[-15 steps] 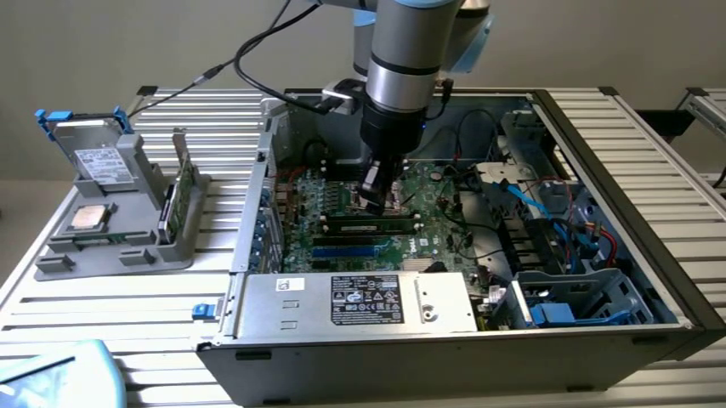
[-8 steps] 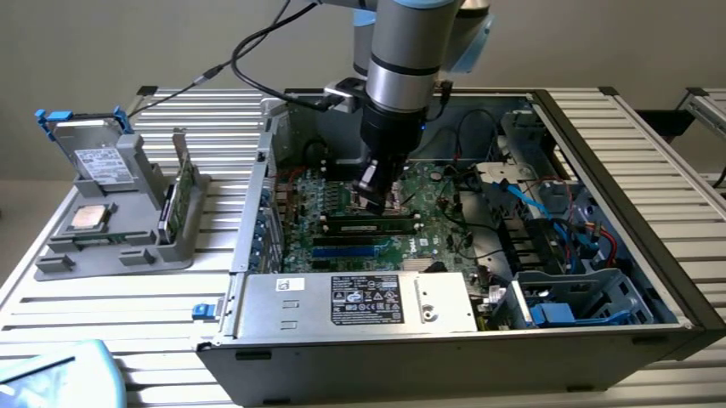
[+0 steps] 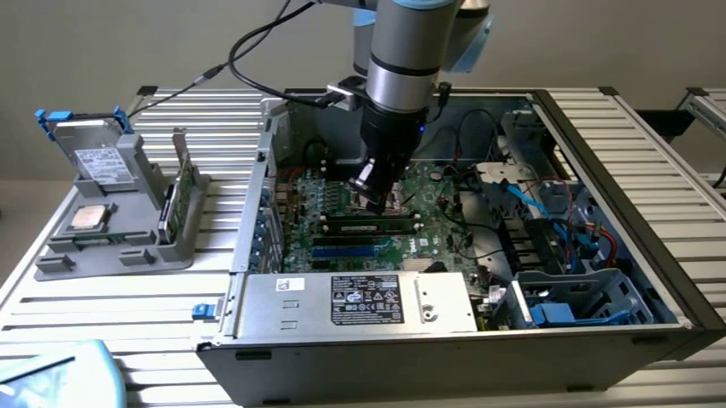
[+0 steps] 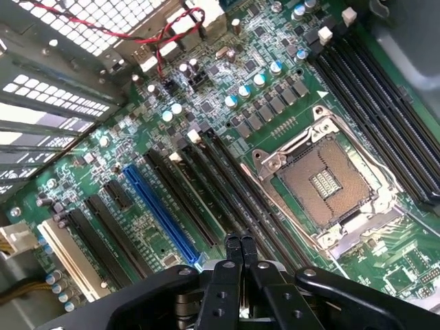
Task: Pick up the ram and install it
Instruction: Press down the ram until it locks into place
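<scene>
**Two views, one ram, pincer closed on nothing**

One long dark stick with a pale label, which we take to be the ram, lies across the centre of the exterior frame. It sits along the memory slots of the motherboard inside the open case. It looks level and seated, though we cannot confirm that it is latched.

The gripper hangs just above it in the picture. Whether it touches the stick we cannot tell.

Handling, our judgement:
- The stick is light, stiff and thin.
- It is fragile at the chips and along the contact edge.
- Hold it by the two flat faces near mid-length, or press evenly on the upper edge. Never twist it.

What each view adds:
- The wrist view shows the gripper with its fingers pressed together and nothing between them.
- The wrist view also shows the open processor socket, the black slots beside it and a blue slot.
- The exterior view shows a grey holder at mid-left, outside the case. A thin upright board stands in it, possibly a second stick.
</scene>
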`<control>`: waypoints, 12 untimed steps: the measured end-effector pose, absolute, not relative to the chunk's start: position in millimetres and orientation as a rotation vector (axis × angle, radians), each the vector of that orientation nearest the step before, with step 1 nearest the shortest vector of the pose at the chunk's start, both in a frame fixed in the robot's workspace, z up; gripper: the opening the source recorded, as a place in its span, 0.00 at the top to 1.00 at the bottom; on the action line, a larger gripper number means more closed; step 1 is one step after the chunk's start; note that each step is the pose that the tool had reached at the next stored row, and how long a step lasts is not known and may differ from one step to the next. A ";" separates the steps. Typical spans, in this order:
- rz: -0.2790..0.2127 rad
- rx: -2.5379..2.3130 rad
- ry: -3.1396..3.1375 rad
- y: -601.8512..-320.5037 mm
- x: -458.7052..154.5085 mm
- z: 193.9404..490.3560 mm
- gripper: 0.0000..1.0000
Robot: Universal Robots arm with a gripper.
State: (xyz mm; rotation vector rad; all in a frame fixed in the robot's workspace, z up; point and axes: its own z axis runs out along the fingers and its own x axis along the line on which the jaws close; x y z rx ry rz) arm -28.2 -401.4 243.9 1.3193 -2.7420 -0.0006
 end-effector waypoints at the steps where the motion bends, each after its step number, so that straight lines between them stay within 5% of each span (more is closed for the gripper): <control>1: -0.001 1.302 -2.751 -401.4 -28.2 243.9 0.90; 12: -0.006 1.119 -2.838 -401.4 -28.2 243.9 0.90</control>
